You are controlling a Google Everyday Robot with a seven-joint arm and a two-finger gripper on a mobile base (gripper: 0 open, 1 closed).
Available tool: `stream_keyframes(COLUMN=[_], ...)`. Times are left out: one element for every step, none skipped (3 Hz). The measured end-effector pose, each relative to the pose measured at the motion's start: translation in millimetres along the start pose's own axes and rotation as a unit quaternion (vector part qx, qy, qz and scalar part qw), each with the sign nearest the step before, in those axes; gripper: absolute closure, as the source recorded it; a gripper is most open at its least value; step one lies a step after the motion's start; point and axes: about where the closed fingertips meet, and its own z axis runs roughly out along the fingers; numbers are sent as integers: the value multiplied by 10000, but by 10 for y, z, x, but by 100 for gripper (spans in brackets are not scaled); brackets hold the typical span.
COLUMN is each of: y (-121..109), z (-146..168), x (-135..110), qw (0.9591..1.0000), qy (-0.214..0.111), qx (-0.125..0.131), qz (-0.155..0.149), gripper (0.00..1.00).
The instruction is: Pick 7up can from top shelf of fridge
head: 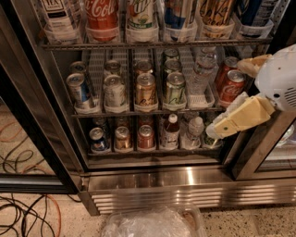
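The 7up can (141,15), white with green lettering, stands on the top shelf (152,45) of the fridge (152,178), between a red Coca-Cola can (102,16) and a blue can (177,14). Its lid is cut off by the frame's top edge. My gripper (230,96) is at the right, in front of the middle rack and well below and to the right of the 7up can. Its yellowish fingers (240,118) are spread apart and hold nothing. A red Coca-Cola can (231,86) on the middle rack shows between them, behind the gripper.
The middle rack (138,112) and lower rack (148,149) hold several cans and bottles. A dark door frame (32,115) stands open at the left, a second door (259,152) at the right. Cables (23,213) lie on the floor. A plastic-wrapped bundle (152,224) sits at the bottom.
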Motion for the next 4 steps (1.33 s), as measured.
stream_keyframes(y=[-10, -3, 57, 57], z=[39, 129, 294, 295], x=[-92, -252, -452, -452], qw=[9977, 9924, 9867, 9867], qy=[-526, -1020, -1445, -1445], qx=[249, 415, 417, 417], qz=[346, 546, 620, 620], gripper=[0, 0, 0, 0])
